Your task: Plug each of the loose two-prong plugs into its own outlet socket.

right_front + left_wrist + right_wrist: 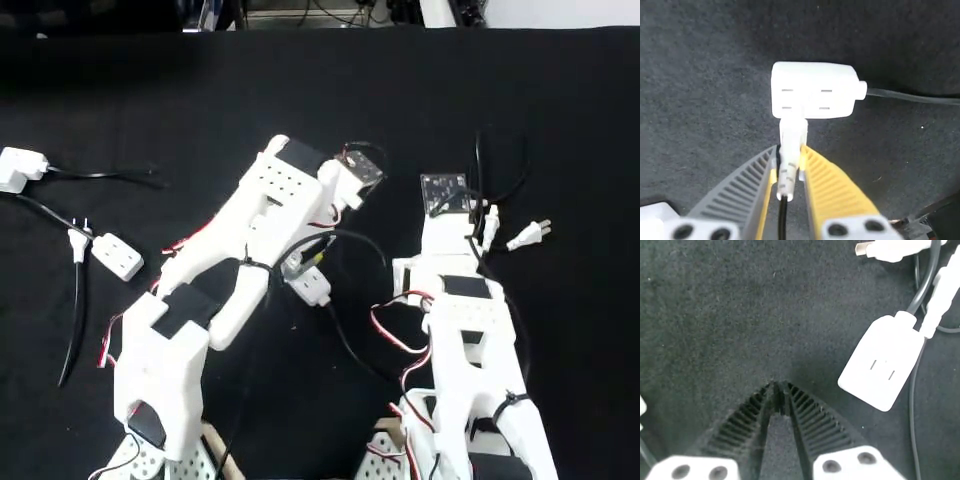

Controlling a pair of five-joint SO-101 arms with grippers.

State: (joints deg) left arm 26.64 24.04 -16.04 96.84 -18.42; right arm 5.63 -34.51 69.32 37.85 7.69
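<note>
My left gripper (789, 159) is shut on a white two-prong plug (791, 145). The plug's front end meets the side of a white outlet block (812, 90); its prongs are hidden. In the high view that block (312, 287) lies mid-table under the left arm. My right gripper (780, 390) is shut with nothing in it, its tips close to the black cloth. Beside it lies a second white outlet block (882, 365) with a plug (940, 295) in one end. A loose white plug (887, 247) lies beyond it, also seen as the loose plug (528, 236) at the right.
At the table's left lie another outlet block (118, 256), a plug (78, 240) on a black cord just beside it, and a white block (20, 168) near the edge. Black cords loop around both arms. The black cloth's far edge is bare.
</note>
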